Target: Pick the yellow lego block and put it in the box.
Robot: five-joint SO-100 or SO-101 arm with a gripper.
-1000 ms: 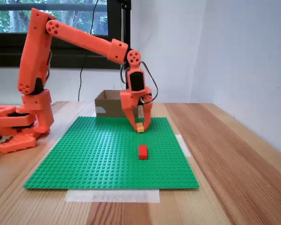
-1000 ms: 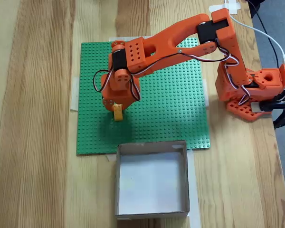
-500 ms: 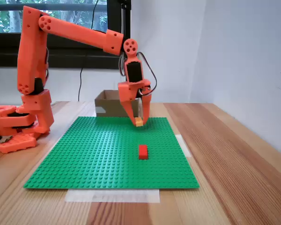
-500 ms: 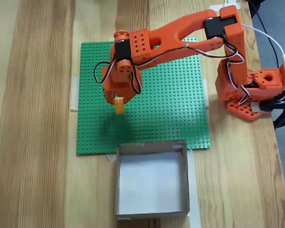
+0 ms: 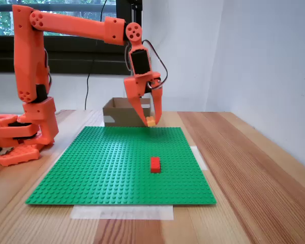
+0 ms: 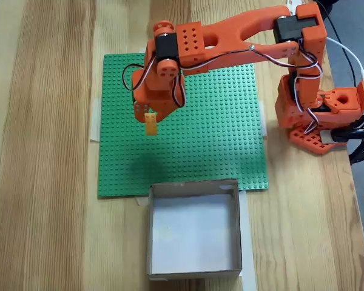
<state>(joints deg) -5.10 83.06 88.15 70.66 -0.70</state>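
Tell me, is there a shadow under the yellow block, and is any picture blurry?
In the top-down fixed view, a soft dark patch lies on the green baseplate below the held yellow lego block; both fixed views look sharp. The window looks bright in the side view.

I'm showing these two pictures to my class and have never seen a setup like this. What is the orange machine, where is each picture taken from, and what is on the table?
The orange machine is a small robot arm bolted to a wooden table. One fixed view looks across the table from the front; the other looks straight down. At the arm's end is a two-finger pincer shut on a yellow brick, lifted above a green studded plate. A red brick lies on that plate in the front view. Beyond the plate stands an open cardboard box.
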